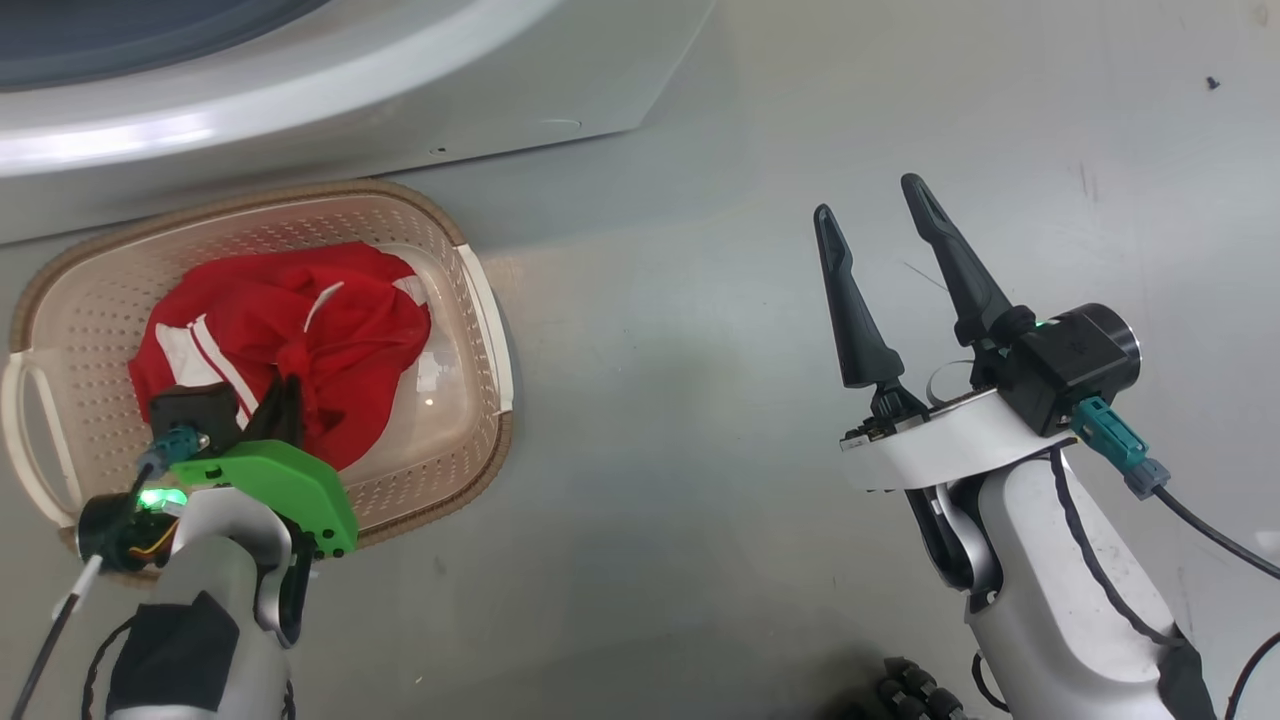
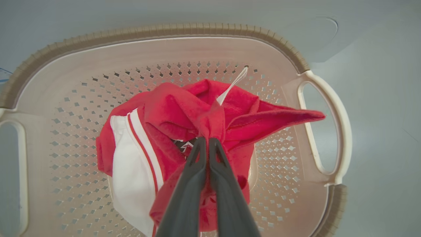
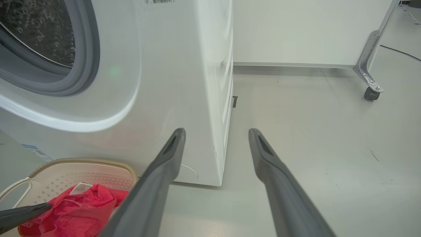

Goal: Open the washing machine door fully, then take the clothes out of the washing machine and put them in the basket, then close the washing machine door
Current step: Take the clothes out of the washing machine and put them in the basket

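The left gripper (image 2: 204, 142) has its 2 fingers pinched tight on the clothes (image 2: 177, 112), a red bundle with white stripes bunched inside the basket (image 2: 164, 30); the right gripper (image 1: 868, 200) hangs over the floor (image 1: 700, 420) beside it, jaws spread wide and empty; beyond stands the washing machine (image 3: 184, 82), its drum mouth (image 3: 39, 33) uncovered.

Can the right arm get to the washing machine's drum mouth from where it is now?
Probably yes: the right gripper is open and empty, and in its wrist view the drum mouth stands uncovered at upper left, nothing between them.
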`<state>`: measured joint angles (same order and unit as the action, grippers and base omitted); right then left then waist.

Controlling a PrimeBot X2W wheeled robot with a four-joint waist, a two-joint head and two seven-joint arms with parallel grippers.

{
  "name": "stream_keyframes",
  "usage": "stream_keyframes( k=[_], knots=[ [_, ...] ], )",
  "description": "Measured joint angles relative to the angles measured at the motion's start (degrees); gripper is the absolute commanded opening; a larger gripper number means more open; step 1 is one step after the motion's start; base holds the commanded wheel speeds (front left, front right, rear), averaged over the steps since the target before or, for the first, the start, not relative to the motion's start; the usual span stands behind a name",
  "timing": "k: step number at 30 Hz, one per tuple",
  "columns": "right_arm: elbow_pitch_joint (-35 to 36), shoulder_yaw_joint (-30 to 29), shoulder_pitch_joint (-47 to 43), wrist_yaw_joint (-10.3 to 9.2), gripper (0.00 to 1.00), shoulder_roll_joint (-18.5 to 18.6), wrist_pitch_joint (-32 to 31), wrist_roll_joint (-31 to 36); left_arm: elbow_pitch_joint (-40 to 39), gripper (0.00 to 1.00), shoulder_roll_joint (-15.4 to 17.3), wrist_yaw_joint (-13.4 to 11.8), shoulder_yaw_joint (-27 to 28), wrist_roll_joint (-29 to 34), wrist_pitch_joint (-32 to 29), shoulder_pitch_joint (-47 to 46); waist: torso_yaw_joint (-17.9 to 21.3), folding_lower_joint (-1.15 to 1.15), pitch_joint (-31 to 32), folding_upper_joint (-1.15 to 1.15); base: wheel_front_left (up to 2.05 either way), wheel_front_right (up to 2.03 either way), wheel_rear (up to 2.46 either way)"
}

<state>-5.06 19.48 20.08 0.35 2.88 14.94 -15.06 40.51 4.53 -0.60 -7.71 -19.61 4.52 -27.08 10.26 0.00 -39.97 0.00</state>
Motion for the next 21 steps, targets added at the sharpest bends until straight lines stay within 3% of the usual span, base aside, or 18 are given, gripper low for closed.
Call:
stream_keyframes(
  k=[11, 12, 13, 14, 15, 21],
  knots=[
    [-0.87, 0.05, 0.98, -0.07, 1.0, 0.02, 0.0, -0.05, 7.26, 0.0, -0.35, 1.81, 0.56, -1.1, 0.66, -3.86, 0.12, 0.0, -1.01, 0.0, 0.0, 0.0, 0.0],
    [-0.92, 0.07, 1.04, -0.07, 1.0, 0.01, 0.0, -0.05, 7.75, 0.27, -0.41, 2.01, 0.56, -1.13, 0.69, -4.08, 0.07, 0.0, -0.96, 0.0, 0.0, 0.0, 0.0],
    [-0.99, 0.08, 1.1, -0.07, 1.0, 0.01, 0.0, -0.07, 8.36, 0.48, -0.46, 2.09, 0.63, -1.18, 0.92, -4.29, 0.02, 0.0, -0.86, 0.0, 0.0, 0.0, 0.0],
    [-1.08, 0.12, 1.19, -0.07, 1.0, 0.01, 0.0, -0.07, 9.07, 0.82, -0.52, 2.22, 0.73, -1.51, 0.93, -4.51, -0.03, 0.0, -0.74, 0.0, 0.0, 0.0, 0.0],
    [-1.19, 0.21, 1.26, -0.07, 1.0, 0.01, 0.0, -0.07, 9.54, 1.0, -0.54, 2.43, 0.85, -1.93, 1.2, -4.64, -0.06, 0.0, -0.59, 0.0, 0.0, 0.0, 0.0],
    [-2.05, 0.32, 1.74, -0.07, 1.0, 0.02, 0.0, -0.65, 11.91, 1.0, -0.65, 2.49, 1.82, -2.57, 3.74, -5.02, -0.22, 0.0, 0.81, 0.0, 0.0, 0.0, 0.0]
  ],
)
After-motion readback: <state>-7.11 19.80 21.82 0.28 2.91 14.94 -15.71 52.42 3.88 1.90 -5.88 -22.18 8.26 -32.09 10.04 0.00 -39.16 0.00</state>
